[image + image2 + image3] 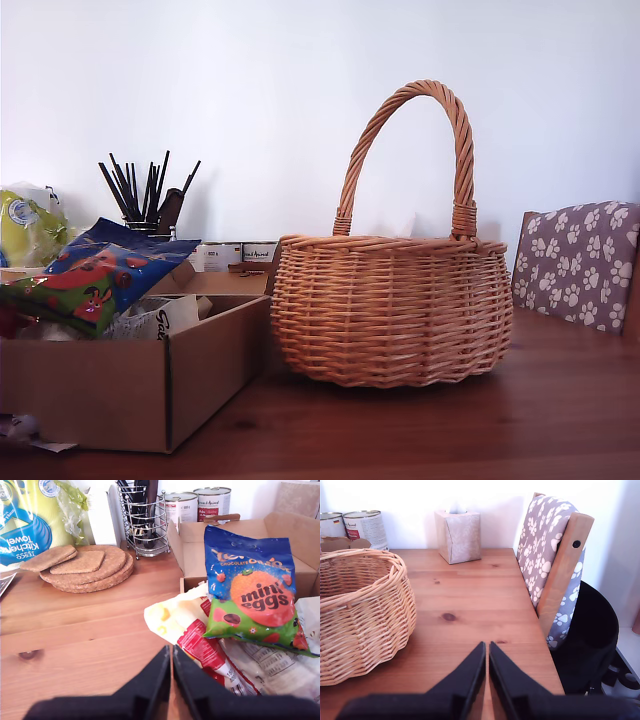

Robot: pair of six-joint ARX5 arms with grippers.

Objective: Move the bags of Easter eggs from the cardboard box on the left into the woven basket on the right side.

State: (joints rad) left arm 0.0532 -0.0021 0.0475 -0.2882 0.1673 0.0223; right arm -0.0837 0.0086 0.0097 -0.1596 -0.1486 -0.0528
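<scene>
The cardboard box (120,390) stands on the wooden table at the exterior view's left, heaped with bags of Easter eggs. A blue-green bag (95,275) lies on top, reading "mini eggs" (250,595) in the first wrist view. Beneath it lie a red-and-cream bag (195,637) and a pale whitish bag (275,672). My first gripper (171,652) is shut and empty, hovering just short of the red-and-cream bag. The woven basket (390,310) stands beside the box. My second gripper (487,647) is shut and empty over bare table beside the basket (360,615). Neither gripper shows in the exterior view.
Cork mats (85,567), a wire holder of black utensils (145,520), tins (212,502) and a kitchen towel pack (25,525) stand beyond the box. A tissue box (459,535) and a chair with a paw-print cushion (545,555) lie past the basket.
</scene>
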